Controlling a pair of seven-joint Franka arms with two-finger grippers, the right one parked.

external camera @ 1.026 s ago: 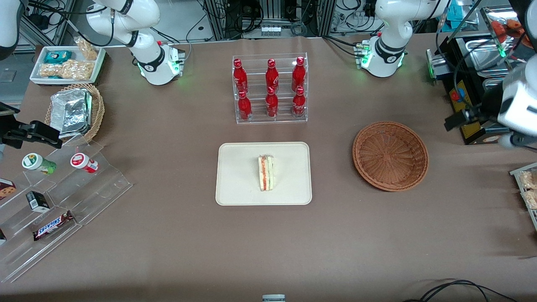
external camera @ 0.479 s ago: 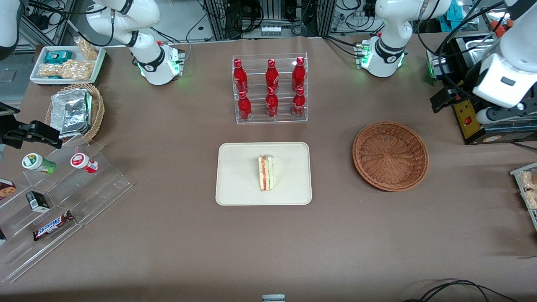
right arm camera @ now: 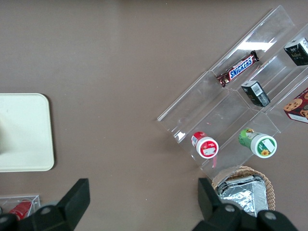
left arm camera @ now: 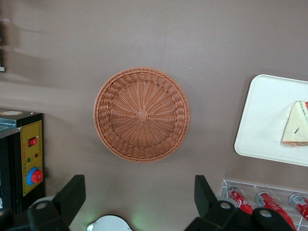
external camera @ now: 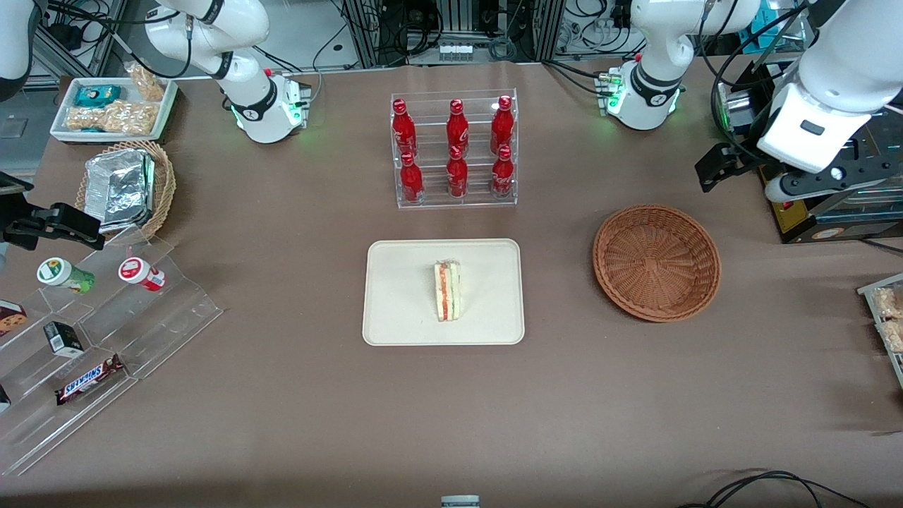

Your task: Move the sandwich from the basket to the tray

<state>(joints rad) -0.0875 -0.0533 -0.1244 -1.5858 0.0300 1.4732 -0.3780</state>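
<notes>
Your sandwich [external camera: 449, 290] lies on the cream-white tray [external camera: 402, 310], a little toward the working arm's end of it, standing on its edge with the red-orange layer showing. The reddish-brown wicker basket [external camera: 657, 262] has nothing in it; the left wrist view looks straight down into its bare weave [left arm camera: 142, 114]. Judged from how things lie, the transfer itself is already done.

The pincer [left arm camera: 139, 202] hangs high above the bench, over the strip between the basket and the working arm's base, well apart from both tray and sandwich. Its fingers [left arm camera: 71, 192] stand spread wide with nothing between them.

Against the frame half a second ago, the working arm has swung farther over the bench: its white wrist housing and the black camera bracket [external camera: 716, 166] have slid from the edge by the yellow control box [external camera: 801, 215] toward the basket and the cola bottle rack [external camera: 455, 148]. A full second ago the arm sat almost off the bench edge. Sandwich, tray and basket have not shifted at all across the three frames, so the motion is the arm's alone, consistent with a move after the sandwich was placed.
</notes>
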